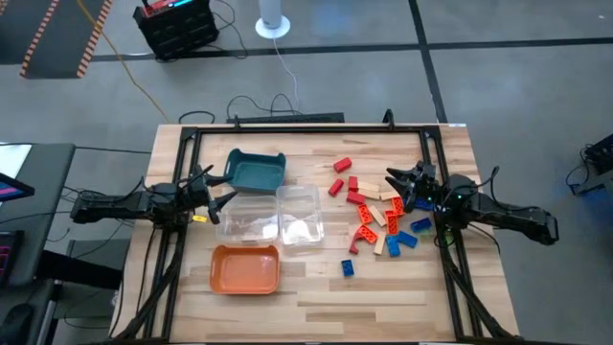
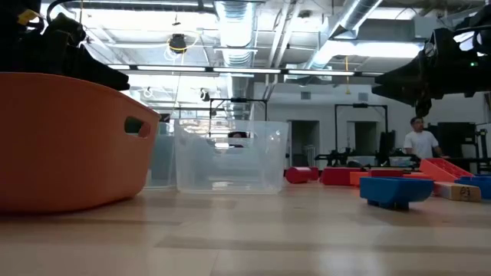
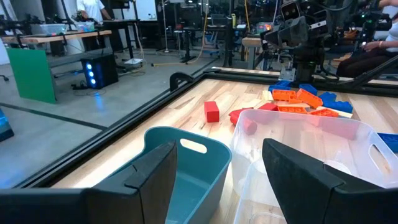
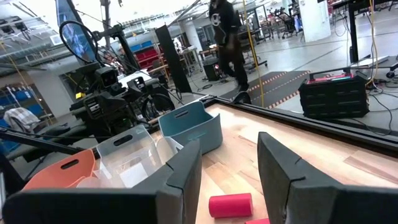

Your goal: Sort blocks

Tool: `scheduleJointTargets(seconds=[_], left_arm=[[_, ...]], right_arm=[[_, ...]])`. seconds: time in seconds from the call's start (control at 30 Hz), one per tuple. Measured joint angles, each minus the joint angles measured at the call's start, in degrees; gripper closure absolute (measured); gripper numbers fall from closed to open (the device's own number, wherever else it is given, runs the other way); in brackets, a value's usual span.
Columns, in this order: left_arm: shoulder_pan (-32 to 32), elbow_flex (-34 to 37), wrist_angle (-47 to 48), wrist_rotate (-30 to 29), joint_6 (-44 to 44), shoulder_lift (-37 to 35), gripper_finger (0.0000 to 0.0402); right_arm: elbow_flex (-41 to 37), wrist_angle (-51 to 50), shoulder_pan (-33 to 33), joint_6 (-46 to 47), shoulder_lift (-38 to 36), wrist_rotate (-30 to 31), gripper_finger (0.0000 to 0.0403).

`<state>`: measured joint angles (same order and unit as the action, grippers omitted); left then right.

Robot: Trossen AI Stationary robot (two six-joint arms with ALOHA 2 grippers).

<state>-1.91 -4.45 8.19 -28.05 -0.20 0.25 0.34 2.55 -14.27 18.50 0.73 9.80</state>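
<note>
The blocks (image 1: pixel 380 216), red, orange, blue and pale wood, lie loose on the table's right half; one red block (image 1: pixel 342 165) and one blue block (image 1: pixel 348 267) lie apart from the heap. My right gripper (image 1: pixel 395 184) hangs open above the heap's far edge, and a red block (image 4: pixel 230 204) lies on the table beyond its fingers. My left gripper (image 1: pixel 213 196) hangs open at the left, just short of the teal tray (image 3: pixel 186 158) and the clear tray (image 3: pixel 305 143). Neither gripper has anything between its fingers.
The teal tray (image 1: pixel 257 169) stands at the far middle, two clear trays (image 1: pixel 251 218) (image 1: pixel 300 213) side by side in the middle, and an orange tray (image 1: pixel 245 269) nearer the front. A black frame (image 1: pixel 306 127) runs round the table. A person (image 2: pixel 420 142) stands in the room behind.
</note>
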Motion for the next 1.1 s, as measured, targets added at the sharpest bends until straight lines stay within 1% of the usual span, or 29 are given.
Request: scheduleJointTargets(seconds=[0.6,0.73,0.8,0.97,1.1], left_arm=[[0.0,0.0,0.0,0.0,0.0,0.0,0.0171],[0.0,0.1,-1.9,0.0,0.0,0.0,0.0171],[0.0,0.1,-3.1,0.0,-1.0,0.0,0.0171],[0.0,0.1,-5.0,0.0,-7.4,0.0,0.0171],[0.0,0.2,-6.5,-0.2,-6.9,0.0,0.0171]], right_arm=[[0.0,0.0,0.0,0.0,0.0,0.4,0.0267],[0.0,0.0,0.0,0.0,0.0,0.4,0.0267],[0.0,0.0,0.0,0.0,0.0,0.4,0.0267],[0.0,0.0,0.0,0.0,0.0,0.4,0.0267],[0.0,0.0,-0.1,0.0,0.0,0.4,0.0267]])
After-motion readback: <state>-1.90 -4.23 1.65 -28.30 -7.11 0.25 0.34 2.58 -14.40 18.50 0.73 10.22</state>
